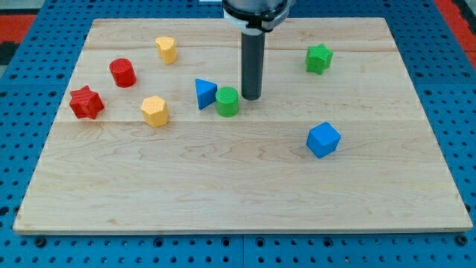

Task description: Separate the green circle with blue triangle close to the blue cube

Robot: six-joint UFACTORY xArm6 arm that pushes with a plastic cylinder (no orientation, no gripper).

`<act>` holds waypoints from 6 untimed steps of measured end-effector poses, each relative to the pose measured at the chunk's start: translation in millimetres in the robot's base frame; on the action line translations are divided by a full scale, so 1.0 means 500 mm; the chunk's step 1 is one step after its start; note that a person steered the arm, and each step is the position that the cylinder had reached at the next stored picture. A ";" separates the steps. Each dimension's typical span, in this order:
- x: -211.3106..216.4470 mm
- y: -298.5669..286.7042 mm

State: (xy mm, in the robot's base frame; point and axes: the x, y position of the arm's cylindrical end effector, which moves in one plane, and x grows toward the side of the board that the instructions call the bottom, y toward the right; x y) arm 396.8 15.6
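Observation:
The green circle (227,101) stands near the board's middle, touching or almost touching the blue triangle (205,93) on its left. My tip (251,98) rests just right of the green circle, very close to it. The blue cube (323,139) lies toward the view's lower right, well apart from both.
A green star (318,58) sits at the upper right. A red cylinder (122,72) and a red star (86,103) are at the left. Two yellow blocks, one (166,49) at upper left and one (155,111) left of the triangle. The wooden board (238,193) lies on a blue pegboard.

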 end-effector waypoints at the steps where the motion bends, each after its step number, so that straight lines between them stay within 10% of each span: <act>1: -0.099 0.044; 3: -0.133 -0.170; 6: 0.105 0.019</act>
